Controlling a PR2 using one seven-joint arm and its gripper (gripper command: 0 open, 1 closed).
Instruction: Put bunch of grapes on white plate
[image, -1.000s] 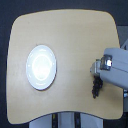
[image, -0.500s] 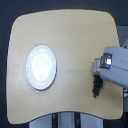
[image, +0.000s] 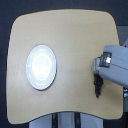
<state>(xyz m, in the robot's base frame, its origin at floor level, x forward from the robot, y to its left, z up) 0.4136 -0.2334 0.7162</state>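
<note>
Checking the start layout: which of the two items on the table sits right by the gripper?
The bunch of grapes, dark and elongated, directly by the gripper near the exterior view's right edge. The white plate lies far off toward the left.

the white plate (image: 42, 67) is sitting on the table (image: 70, 40), left of centre in the frame. the gripper (image: 97, 85) is reaching in from the right edge, over the table's lower right part, well apart from the plate. the bunch of grapes (image: 97, 90) is lying directly beneath it.
</note>
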